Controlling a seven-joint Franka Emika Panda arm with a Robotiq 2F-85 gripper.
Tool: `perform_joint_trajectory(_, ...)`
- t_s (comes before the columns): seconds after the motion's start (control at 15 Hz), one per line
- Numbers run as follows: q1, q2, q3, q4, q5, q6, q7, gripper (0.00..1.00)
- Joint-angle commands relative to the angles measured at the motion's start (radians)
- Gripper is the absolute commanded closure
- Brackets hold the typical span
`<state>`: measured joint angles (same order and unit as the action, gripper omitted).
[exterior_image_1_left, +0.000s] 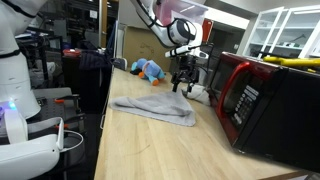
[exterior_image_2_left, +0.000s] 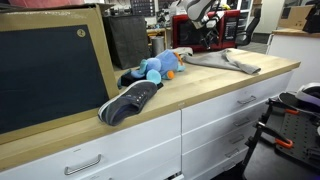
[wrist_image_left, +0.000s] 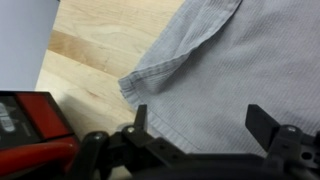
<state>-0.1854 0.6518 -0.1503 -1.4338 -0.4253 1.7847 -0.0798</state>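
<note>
The claw (exterior_image_1_left: 182, 89) hangs over the desk (exterior_image_1_left: 150, 150) just in front of the microwave (exterior_image_1_left: 262, 100). Its two fingers (wrist_image_left: 140, 116) are spread wide apart and hold nothing.

A grey cloth (exterior_image_1_left: 155, 108) lies flat on the desk right beside the microwave's door side, crumpled a little along its edges. In an exterior view the fingertips are above the end of the cloth nearest the microwave, and they seem to stand just clear of the fabric.

The wrist view shows the cloth (wrist_image_left: 230, 70) filling the space under and between the fingers. One hemmed edge is folded over near the microwave's red corner (wrist_image_left: 25, 125), and bare wood (wrist_image_left: 100, 50) shows on that side.

Seen from the microwave, a blue plush (exterior_image_1_left: 150, 70) sits on the desk beyond the cloth. In an exterior view the plush (exterior_image_2_left: 158, 68) is just past the far end of the cloth (exterior_image_2_left: 232, 62). A dark shoe (exterior_image_2_left: 130, 100) lies against the plush, farther still from the microwave.
</note>
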Motion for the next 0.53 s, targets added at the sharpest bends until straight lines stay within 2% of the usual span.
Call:
perform_joint_trajectory(0.0,0.029,-0.045,0.016,-0.100,0.033,-0.022,-0.017,0.00)
perform_joint_trajectory(0.47,0.064,-0.036,0.015,-0.196,0.015,-0.041,-0.008,0.00)
